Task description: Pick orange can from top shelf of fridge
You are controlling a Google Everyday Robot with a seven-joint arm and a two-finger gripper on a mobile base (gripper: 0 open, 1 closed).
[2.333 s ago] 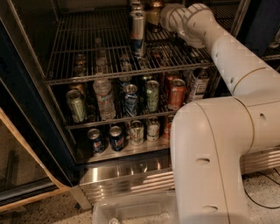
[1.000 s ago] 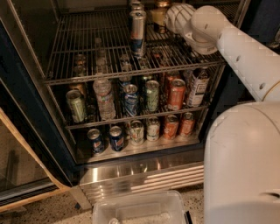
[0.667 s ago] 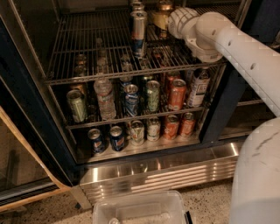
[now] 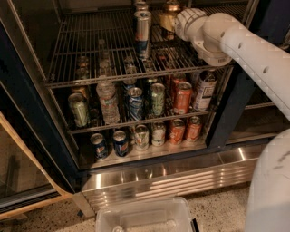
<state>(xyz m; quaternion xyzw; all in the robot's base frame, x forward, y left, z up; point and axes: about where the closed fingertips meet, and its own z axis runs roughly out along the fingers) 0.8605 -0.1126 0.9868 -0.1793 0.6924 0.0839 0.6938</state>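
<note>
Fridge (image 4: 172, 177) door open. Orange can (image 4: 166, 18) stands far back on the top shelf (image 4: 86, 52), right of a silver-blue can (image 4: 142, 32), its right side hidden by the white wrist. Claw (image 4: 180, 21) at the can, possibly touching. Grip state: cannot tell.

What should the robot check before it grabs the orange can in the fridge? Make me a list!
1. The fridge is open: ok.
2. The orange can stands upright on the top shelf: ok.
3. The gripper is up at that can, on its right: ok.
4. Hold on the can: cannot tell.
5. The tall silver can stands apart, left of the arm: ok.
</note>
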